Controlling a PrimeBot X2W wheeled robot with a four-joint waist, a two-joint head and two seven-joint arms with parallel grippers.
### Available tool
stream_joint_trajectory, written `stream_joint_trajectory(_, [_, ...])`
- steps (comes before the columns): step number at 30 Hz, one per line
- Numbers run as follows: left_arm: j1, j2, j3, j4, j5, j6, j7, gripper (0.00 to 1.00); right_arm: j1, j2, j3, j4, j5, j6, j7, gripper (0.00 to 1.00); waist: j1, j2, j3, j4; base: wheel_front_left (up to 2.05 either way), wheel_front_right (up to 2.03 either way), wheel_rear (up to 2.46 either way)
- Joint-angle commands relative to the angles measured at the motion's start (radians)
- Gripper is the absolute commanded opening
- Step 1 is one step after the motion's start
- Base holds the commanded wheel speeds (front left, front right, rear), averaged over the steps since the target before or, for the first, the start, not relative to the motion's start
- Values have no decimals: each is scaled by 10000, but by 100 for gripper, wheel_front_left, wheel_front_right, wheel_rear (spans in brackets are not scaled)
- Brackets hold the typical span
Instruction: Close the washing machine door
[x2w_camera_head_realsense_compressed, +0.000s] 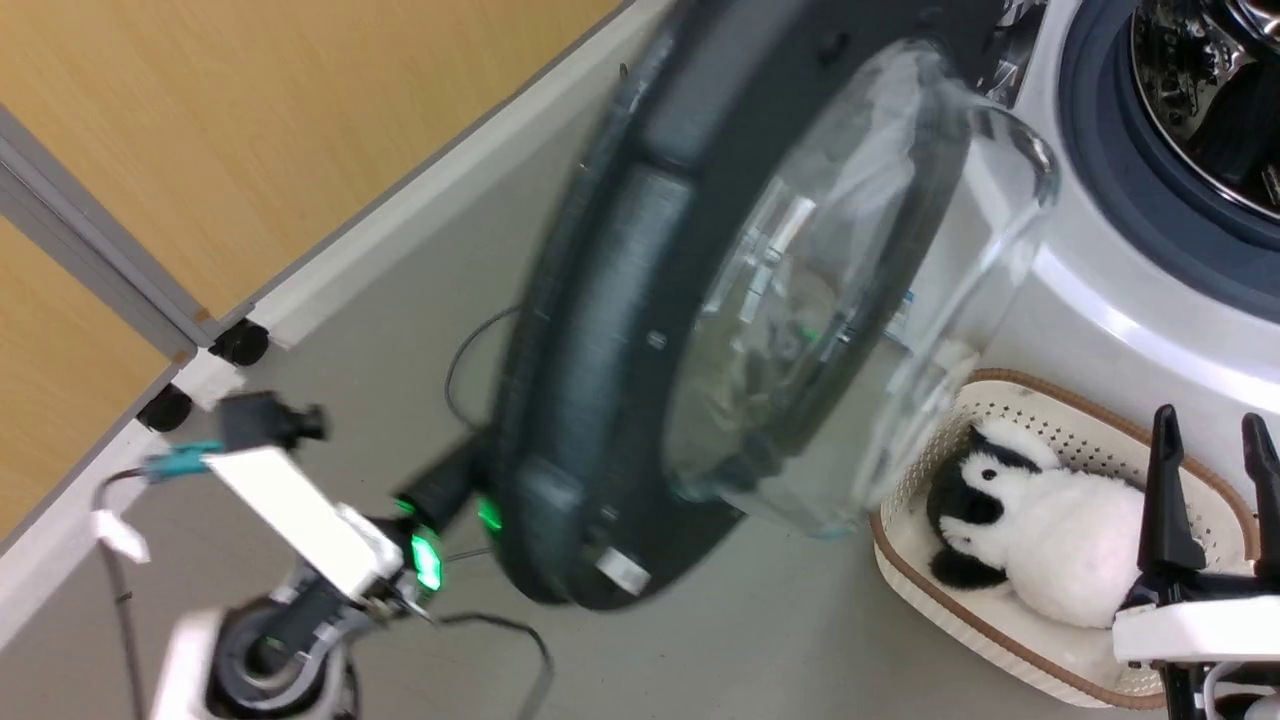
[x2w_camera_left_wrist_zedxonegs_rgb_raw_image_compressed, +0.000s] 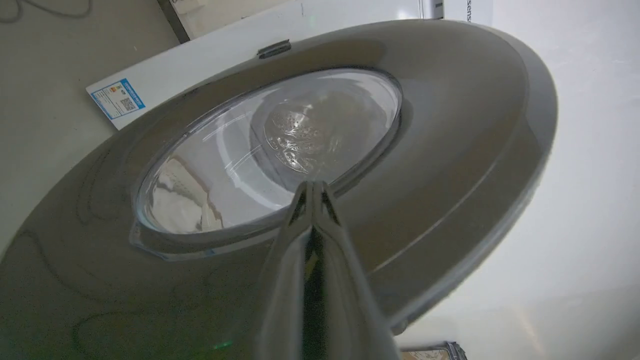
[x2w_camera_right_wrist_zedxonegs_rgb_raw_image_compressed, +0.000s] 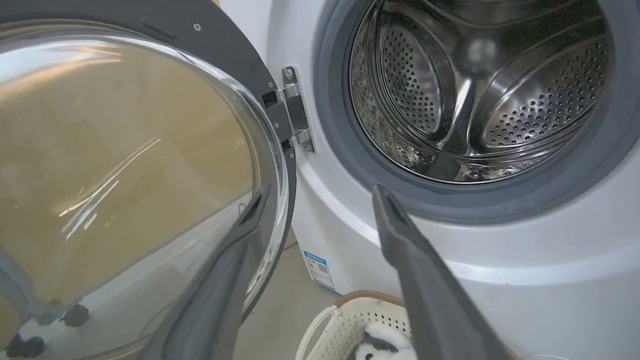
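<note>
Grey floor (x2w_camera_head_realsense_compressed: 790, 625) under white washing machine (x2w_camera_head_realsense_compressed: 1130, 330), lattice basket (x2w_camera_head_realsense_compressed: 1085, 425), loose cable (x2w_camera_head_realsense_compressed: 450, 365).

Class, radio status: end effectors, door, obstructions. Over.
Left end effector shut, tips at washing machine door, outer face. Right end effector open, empty. Door wide open. Below drum opening: basket with plush toy, on floor.

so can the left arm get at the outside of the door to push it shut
Probably yes: the shut left gripper points straight at the outer face of the washing machine door, with nothing between them.
</note>
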Motion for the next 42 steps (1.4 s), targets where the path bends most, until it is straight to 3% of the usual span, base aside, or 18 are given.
stream_joint_trajectory(1, [192, -99, -247, -183, 65, -48, 125, 0, -150, 30, -11, 25, 104, 8, -45, 100, 0, -1, -26, -10, 0, 0, 0])
stream_joint_trajectory(9, [613, -332, -2259, -949, 93, -48, 530, 0, 56, 30, -487, -56, 309, 8, -45, 100, 0, -1, -217, -174, 0, 0, 0])
stream_joint_trajectory(15, [568, -431, -3235, -1043, 144, -48, 318, 0, -14, 30, -508, -74, 345, 8, -45, 100, 0, -1, -160, -1197, 0, 0, 0])
stream_joint_trajectory(30, [-829, -549, -5273, 167, 61, -48, -1905, 0, -170, 30, -421, 30, 516, 8, -45, 100, 0, -1, -199, -4310, 0, 0, 0])
stream_joint_trajectory(36, [-1553, -551, -5851, 1335, -500, -48, -3056, 0, -162, 30, -458, 56, 585, 8, -45, 100, 0, -1, -154, -4995, 0, 0, 0])
stream_joint_trajectory(42, [-2119, -552, -6597, 1934, -967, -48, -3848, 0, -147, 30, -452, 104, 686, 8, -45, 100, 0, -1, -214, -5188, 0, 0, 0])
